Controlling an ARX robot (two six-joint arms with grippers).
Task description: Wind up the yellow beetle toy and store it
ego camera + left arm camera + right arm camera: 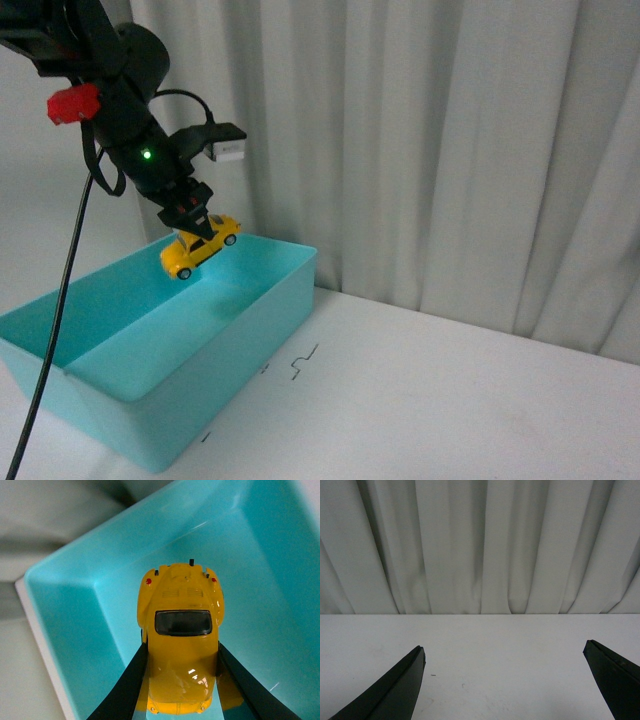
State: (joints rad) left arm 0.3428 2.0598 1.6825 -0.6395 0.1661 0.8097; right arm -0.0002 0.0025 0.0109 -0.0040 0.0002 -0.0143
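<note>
The yellow beetle toy (200,247) hangs tilted in the air above the far end of the turquoise bin (240,375). My left gripper (190,215) is shut on it from above. In the left wrist view the toy (181,645) sits between the two black fingers (125,685), its sides pinched, with the bin's floor (270,590) below. My right gripper (505,652) is open and empty over the white table (500,645); it does not show in the front view.
The bin stands on the white table (460,400) at the left. Small dark marks (303,362) lie on the table beside the bin. A pale curtain (450,150) hangs behind. A black cable (55,330) runs down from my left arm.
</note>
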